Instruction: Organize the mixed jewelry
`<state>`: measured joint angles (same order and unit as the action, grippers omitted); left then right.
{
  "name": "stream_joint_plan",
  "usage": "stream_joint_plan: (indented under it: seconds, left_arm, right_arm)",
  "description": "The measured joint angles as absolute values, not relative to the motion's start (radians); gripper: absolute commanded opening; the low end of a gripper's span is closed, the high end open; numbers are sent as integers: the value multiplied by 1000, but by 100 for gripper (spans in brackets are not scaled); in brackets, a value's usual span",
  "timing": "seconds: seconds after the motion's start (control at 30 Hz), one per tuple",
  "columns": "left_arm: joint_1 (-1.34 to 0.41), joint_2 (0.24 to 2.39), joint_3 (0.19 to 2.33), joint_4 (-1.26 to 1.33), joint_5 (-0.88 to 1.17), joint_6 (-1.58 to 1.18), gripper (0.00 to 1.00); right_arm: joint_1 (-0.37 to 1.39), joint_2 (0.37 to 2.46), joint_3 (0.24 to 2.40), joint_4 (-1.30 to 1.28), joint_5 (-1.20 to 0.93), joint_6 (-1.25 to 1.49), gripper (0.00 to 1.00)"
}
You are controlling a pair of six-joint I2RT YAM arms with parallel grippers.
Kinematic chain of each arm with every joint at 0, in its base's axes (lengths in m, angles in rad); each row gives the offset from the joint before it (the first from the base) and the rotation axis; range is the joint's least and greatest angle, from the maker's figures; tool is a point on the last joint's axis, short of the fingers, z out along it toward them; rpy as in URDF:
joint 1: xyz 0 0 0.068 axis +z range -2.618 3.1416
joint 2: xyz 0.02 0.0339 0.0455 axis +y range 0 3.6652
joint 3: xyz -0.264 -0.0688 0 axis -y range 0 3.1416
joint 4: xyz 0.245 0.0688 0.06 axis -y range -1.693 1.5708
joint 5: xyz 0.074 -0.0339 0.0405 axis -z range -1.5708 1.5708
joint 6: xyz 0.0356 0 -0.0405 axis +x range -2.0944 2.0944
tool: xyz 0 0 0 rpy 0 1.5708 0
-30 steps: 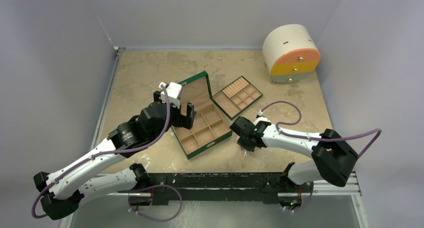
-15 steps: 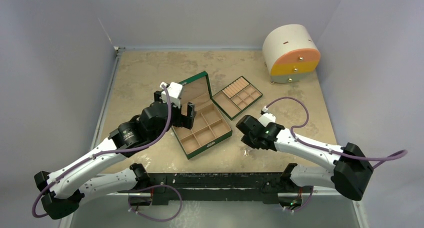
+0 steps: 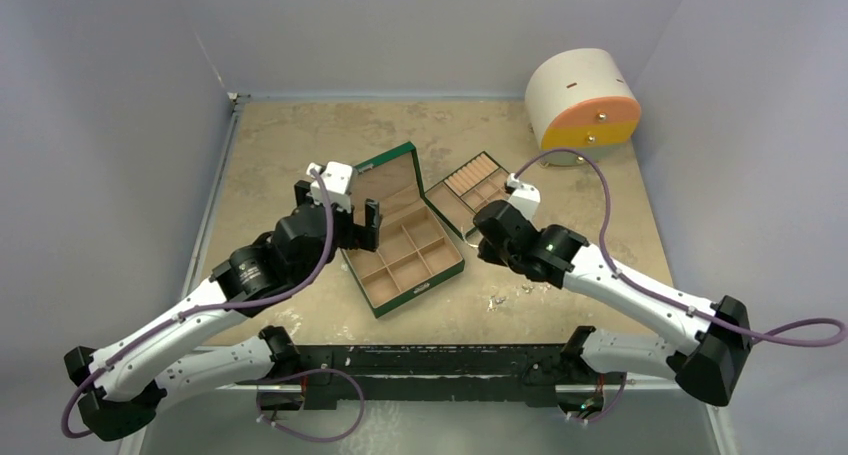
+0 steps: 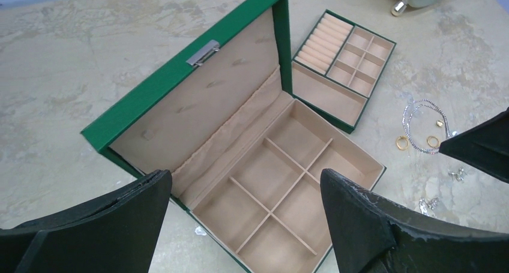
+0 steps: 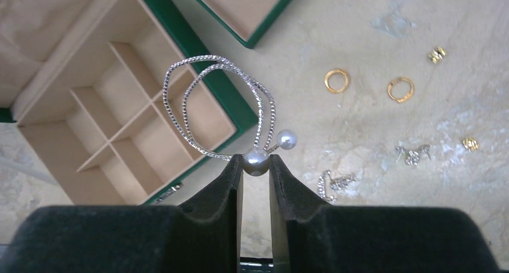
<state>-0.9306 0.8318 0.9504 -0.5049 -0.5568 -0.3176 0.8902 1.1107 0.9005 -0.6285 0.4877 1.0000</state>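
An open green box [image 4: 210, 105] is lying directly beneath the left claw [image 4: 245, 177], showing its tan compartments. A smaller green tray [image 4: 342, 69] is sitting just beyond it, near the right claw [image 5: 256, 165]. A round white-and-orange cabinet [image 3: 582, 107] is standing well beyond both claws on the mottled worktop [image 3: 290, 145].

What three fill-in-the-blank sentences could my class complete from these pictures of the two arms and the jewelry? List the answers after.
1. Of the left gripper and the right gripper, the silver bracelet is pinched by the ___ one.
2. The left gripper hovers with its jaws ___ above the green box.
3. ___ gold rings lie on the table beside the box.

Missing words: right; open; Two.
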Motion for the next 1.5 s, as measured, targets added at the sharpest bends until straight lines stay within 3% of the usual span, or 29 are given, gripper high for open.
stream_joint_plan:
  seconds: [0.8,1.5]
  left_arm:
    - [-931,684,936,-504,-719,-318,92]
    - [-931,680,935,-504,-719,-318,92]
  right_arm:
    - [890,1649,1196,-480,345,937,0]
    - [882,1824,1306,-453,334,976,0]
